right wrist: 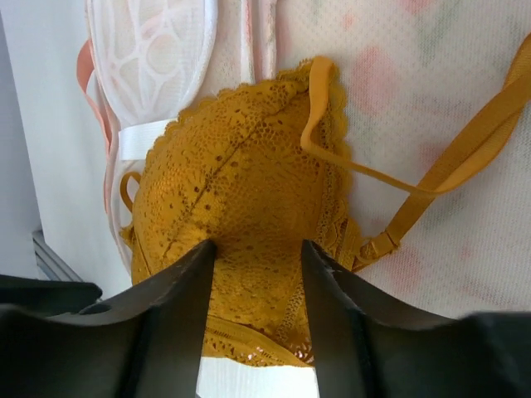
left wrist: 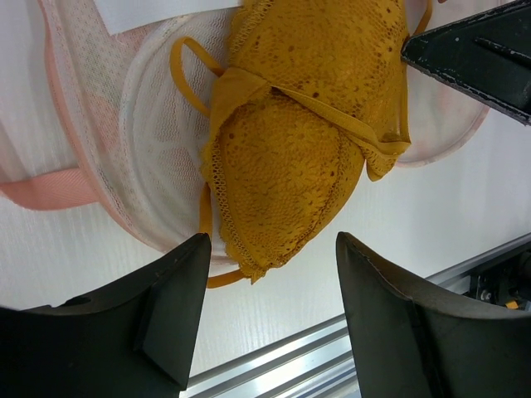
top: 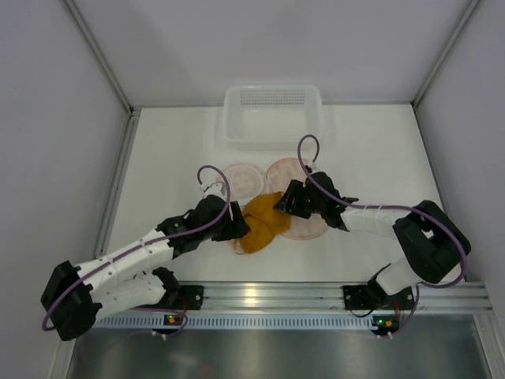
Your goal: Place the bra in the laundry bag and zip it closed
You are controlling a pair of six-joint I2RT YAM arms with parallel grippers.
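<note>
The mustard-orange lace bra (top: 263,223) lies with its cups side by side on the opened laundry bag (top: 245,178), a pale pink pouch with white mesh round panels spread flat. My left gripper (top: 239,227) is open just left of the bra. In the left wrist view the bra (left wrist: 290,149) lies ahead of that gripper (left wrist: 272,278), beyond the fingertips, partly on the bag (left wrist: 153,141). My right gripper (top: 286,200) is at the bra's far right edge. In the right wrist view that gripper (right wrist: 253,261) is open, its fingers either side of a cup (right wrist: 236,186), over the bag (right wrist: 415,75).
A white slotted plastic basket (top: 272,116) stands behind the bag at the back of the table. White walls close in both sides. A metal rail (top: 260,296) runs along the near edge, also seen in the left wrist view (left wrist: 274,356).
</note>
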